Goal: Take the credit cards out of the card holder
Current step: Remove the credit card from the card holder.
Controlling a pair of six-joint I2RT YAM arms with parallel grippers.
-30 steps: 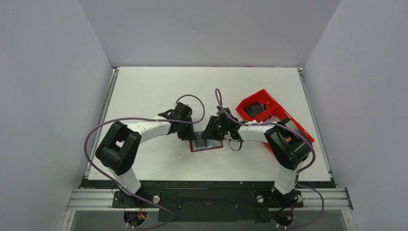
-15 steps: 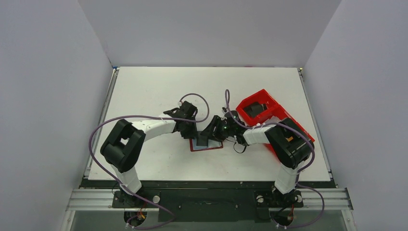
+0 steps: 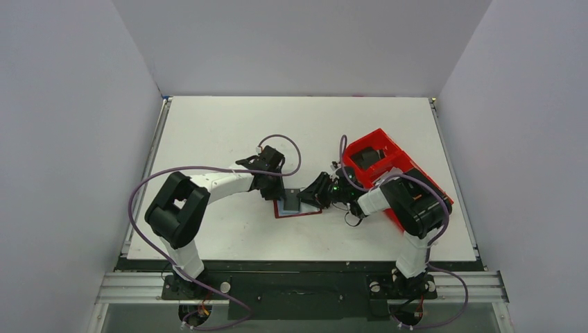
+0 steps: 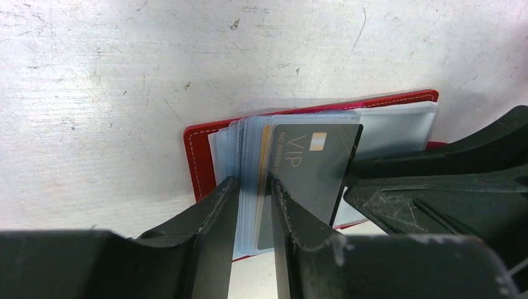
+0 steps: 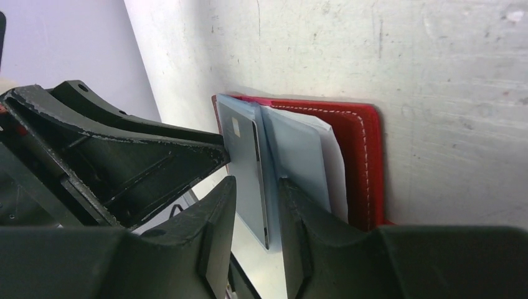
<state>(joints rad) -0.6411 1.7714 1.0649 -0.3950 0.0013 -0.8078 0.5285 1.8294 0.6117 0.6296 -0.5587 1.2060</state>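
Right arm has dropped lower and pulled back to the right since a second ago, so the right fingers (image 5: 215, 218) now come at the card holder (image 3: 298, 207) low from the right side. The left arm has nudged a bit right too. The holder lies open on the bench (image 3: 222, 125), about mid-width and toward the near half, with the red tray (image 3: 399, 165) off to its right. The left fingers (image 4: 218, 212) are nearly closed, pinching a stack of clear sleeves (image 4: 249, 140) at the holder's left end. The right fingers are squeezed narrow on the dark VIP card (image 4: 308, 168), which stands up between the two. Can't tell if that grip also includes its sleeve.
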